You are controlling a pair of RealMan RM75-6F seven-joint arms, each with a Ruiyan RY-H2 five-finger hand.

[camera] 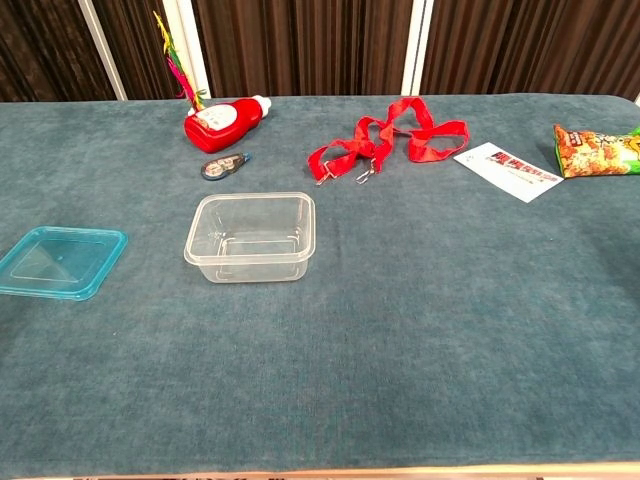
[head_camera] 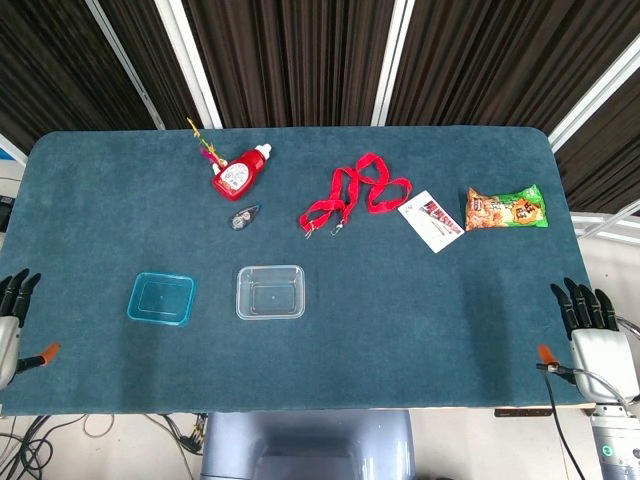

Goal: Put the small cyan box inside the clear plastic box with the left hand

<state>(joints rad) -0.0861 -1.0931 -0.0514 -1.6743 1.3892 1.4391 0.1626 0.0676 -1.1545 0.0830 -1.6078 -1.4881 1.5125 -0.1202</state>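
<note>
The small cyan box (head_camera: 161,298) (camera: 60,261) lies flat on the teal table, left of the clear plastic box (head_camera: 270,292) (camera: 251,237), a short gap between them. The clear box holds nothing. My left hand (head_camera: 10,322) hovers over the table's left front corner, fingers apart and holding nothing, well left of the cyan box. At the right front corner my right hand (head_camera: 595,335) is off the table, fingers spread and nothing in it. Neither hand shows in the chest view.
At the back lie a red bottle (head_camera: 240,172) with a feathered stick, a small tape dispenser (head_camera: 244,216), a red lanyard (head_camera: 355,196), a white card (head_camera: 431,220) and a snack bag (head_camera: 505,208).
</note>
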